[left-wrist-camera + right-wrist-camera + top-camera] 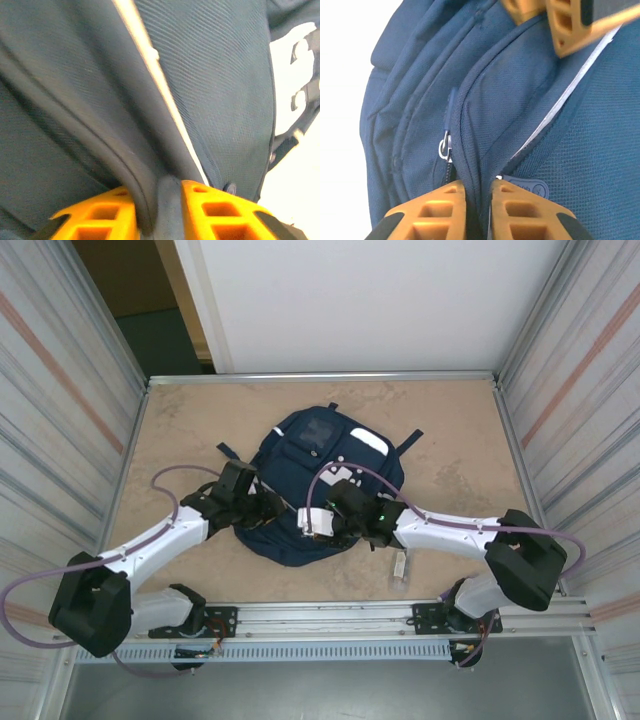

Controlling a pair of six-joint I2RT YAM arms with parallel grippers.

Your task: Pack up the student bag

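Navy fabric: in the top view the student bag (290, 455) lies flat mid-frame on the tan table (450, 440). The left gripper (276, 510) and right gripper (306, 524) meet over its lower-left part. A small pale item (399, 566) lies on the table, lower right of the bag.

Left wrist view: orange fingers (100, 220) at the bottom edge, narrowly apart, pinching a piped fold of bag fabric.

Right wrist view: fingers (435, 210) nearly closed on the seam beside a zipper pull (446, 145), lower centre.

Navy-blue student bag (290, 445) with thin white zipper lines (162, 95), mottled beige table (450, 440)
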